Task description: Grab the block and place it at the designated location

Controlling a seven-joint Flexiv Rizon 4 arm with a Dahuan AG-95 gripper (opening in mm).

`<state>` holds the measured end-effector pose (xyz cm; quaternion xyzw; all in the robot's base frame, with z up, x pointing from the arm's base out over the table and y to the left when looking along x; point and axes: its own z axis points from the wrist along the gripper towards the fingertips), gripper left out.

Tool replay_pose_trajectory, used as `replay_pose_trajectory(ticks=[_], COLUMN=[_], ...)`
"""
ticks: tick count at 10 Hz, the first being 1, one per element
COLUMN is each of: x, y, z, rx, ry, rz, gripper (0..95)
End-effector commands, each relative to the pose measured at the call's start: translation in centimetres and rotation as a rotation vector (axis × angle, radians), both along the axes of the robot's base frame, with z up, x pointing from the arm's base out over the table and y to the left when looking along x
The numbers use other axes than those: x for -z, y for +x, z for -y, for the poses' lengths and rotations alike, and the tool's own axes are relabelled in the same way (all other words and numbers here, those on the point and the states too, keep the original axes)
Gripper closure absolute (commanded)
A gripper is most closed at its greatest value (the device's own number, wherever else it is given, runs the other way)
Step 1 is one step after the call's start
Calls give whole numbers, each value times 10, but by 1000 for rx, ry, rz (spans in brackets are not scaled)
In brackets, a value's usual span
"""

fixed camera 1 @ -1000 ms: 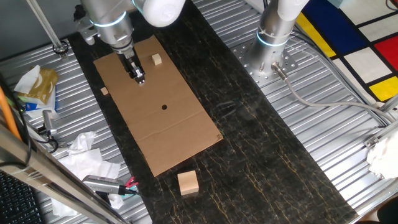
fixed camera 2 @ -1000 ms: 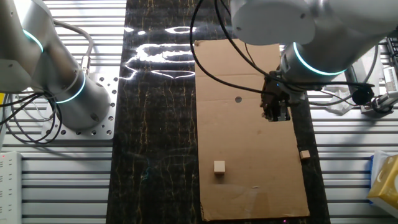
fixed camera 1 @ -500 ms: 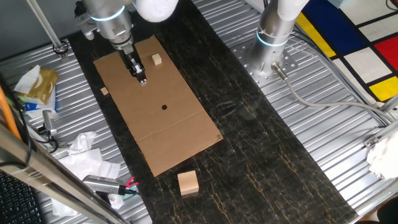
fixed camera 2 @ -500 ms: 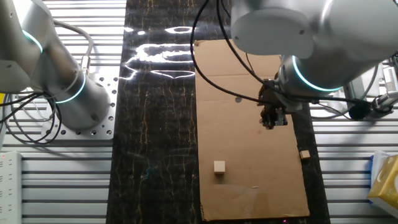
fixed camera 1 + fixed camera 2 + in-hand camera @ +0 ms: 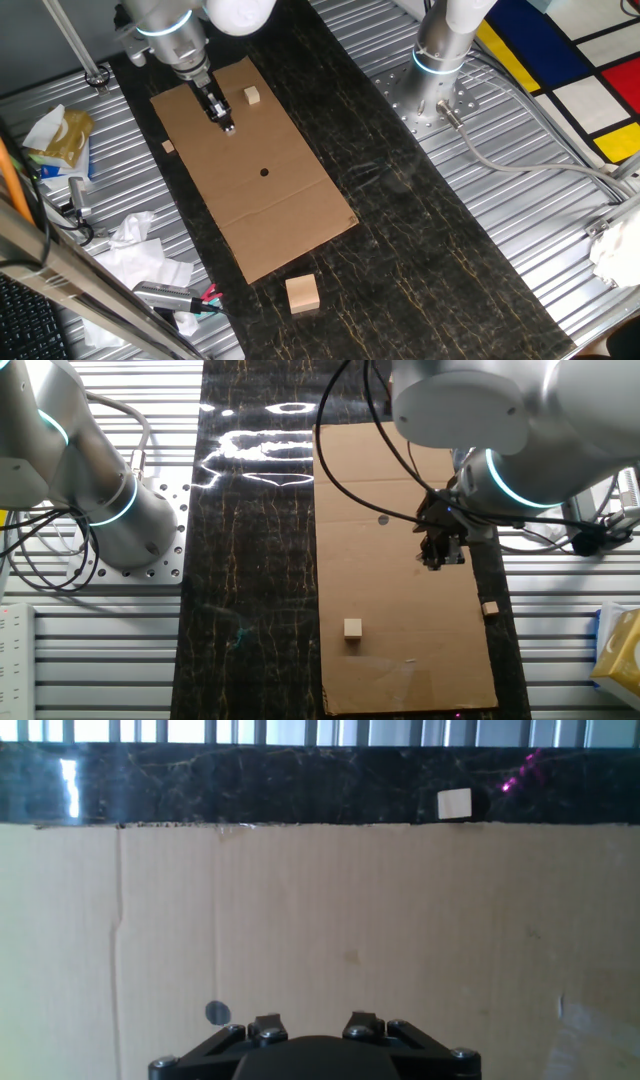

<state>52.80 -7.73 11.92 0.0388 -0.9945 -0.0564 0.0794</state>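
Observation:
The block (image 5: 252,95) is a tiny pale beige cube on the brown cardboard sheet (image 5: 300,215), near its far end; it also shows in the other fixed view (image 5: 352,627). The black dot (image 5: 264,171) lies near the middle of the sheet and also shows in the other fixed view (image 5: 383,519) and the hand view (image 5: 217,1012). My gripper (image 5: 227,126) hovers over the sheet between block and dot, left of the block and apart from it. Its jaws are partly open and empty. In the other fixed view the gripper (image 5: 439,554) is near the sheet's right edge. The block is out of the hand view.
A small flat tan chip (image 5: 168,147) lies on the dark table just off the sheet's edge, also in the hand view (image 5: 455,804). A larger tan wooden block (image 5: 302,293) sits beyond the sheet's near end. A second arm's base (image 5: 438,70) and crumpled paper (image 5: 135,245) flank the table.
The gripper has shifted only slightly over the cardboard while the arm above it has turned a little. The block and the dot have not moved.

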Motion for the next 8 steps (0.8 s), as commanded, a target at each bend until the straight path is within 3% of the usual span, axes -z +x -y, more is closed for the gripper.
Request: replay_pose_trajectory(ticks=[1,8], x=[-1,-5], y=[-2,-10], z=[2,15], rx=[-1,6], ry=[-1,-2], rz=[-5,-39], gripper=[570,570])
